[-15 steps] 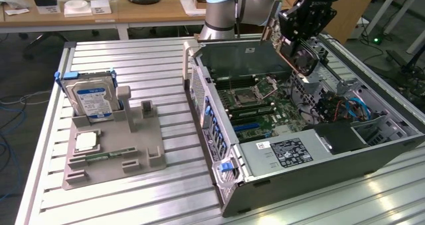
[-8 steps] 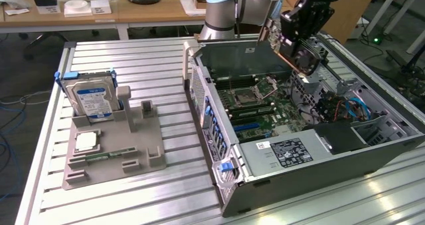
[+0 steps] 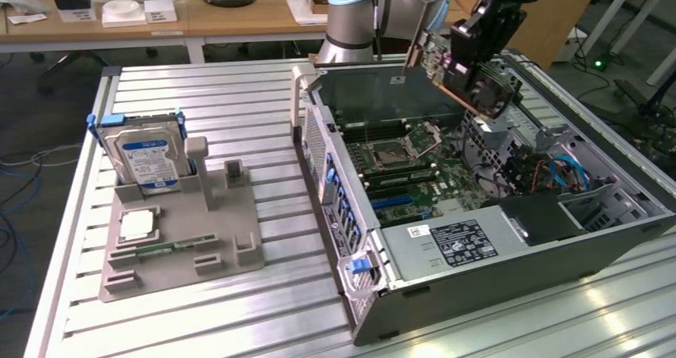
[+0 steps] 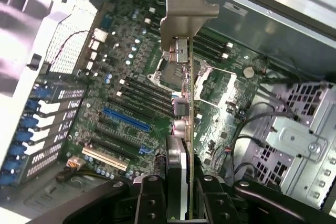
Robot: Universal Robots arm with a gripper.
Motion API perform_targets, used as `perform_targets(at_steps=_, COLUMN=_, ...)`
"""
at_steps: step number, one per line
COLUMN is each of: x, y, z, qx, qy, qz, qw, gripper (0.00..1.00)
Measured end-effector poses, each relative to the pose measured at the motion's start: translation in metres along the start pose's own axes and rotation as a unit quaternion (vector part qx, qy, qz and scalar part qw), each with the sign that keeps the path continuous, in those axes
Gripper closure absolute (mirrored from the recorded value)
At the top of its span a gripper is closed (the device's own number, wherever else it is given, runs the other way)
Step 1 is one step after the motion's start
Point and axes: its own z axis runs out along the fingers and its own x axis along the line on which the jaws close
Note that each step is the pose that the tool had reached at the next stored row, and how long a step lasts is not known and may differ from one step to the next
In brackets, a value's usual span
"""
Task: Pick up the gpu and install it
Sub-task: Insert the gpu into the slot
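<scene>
The gripper hangs over the open computer case. Its jaws are pinched on the gpu, one on each flat face near the card's upper edge. The card is in the air, clear of the motherboard, and tilted rather than level in the exterior view. Its fan side faces the exterior camera.

In the wrist view the gpu appears edge-on as a thin line running away from the jaws. Its metal bracket is at the far end, and the blue expansion slot lies off to one side below it.

Judging by its shape, the card is light and stiff but delicate. It is a thin board that should not bend under its own weight, yet its soldered parts, fan blades and connector edge would not take knocks or squeezing well. The flat faces near the upper edge look like the sensible place to hold it, away from the fan hub and the contact edge. Because the hold is narrow and the card is long, it could pivot in the jaws, with the bracket end pulling it down.

The hard drive stands in the grey fixture tray on the slatted metal surface, well apart from the case.
</scene>
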Motion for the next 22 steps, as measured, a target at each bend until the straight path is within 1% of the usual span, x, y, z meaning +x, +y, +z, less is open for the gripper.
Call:
perform_targets(at_steps=3, x=0.0, y=0.0, z=0.0, qx=0.0, qy=0.0005, qz=-0.028, qw=0.9996, gripper=0.72)
perform_targets(at_steps=6, x=0.0, y=0.0, z=0.0, qx=0.0, qy=0.0011, qz=-0.055, qw=0.9985, gripper=0.72)
perform_targets(at_steps=8, x=0.0, y=0.0, z=0.0, qx=0.0001, qy=0.0014, qz=-0.073, qw=0.9974, gripper=0.72)
perform_targets(at_steps=11, x=0.0, y=0.0, z=0.0, qx=0.0001, qy=0.002, qz=-0.1, qw=0.995, gripper=0.72)
perform_targets(at_steps=14, x=0.0, y=0.0, z=0.0, qx=0.0001, qy=0.0025, qz=-0.127, qw=0.9919, gripper=0.72)
perform_targets(at_steps=17, x=0.0, y=0.0, z=0.0, qx=0.0001, qy=0.003, qz=-0.154, qw=0.988, gripper=0.72)
perform_targets(at_steps=20, x=0.0, y=0.0, z=0.0, qx=0.0002, qy=0.0035, qz=-0.181, qw=0.9835, gripper=0.72)
perform_targets(at_steps=22, x=0.0, y=0.0, z=0.0, qx=0.0002, qy=0.0039, qz=-0.199, qw=0.98, gripper=0.72)
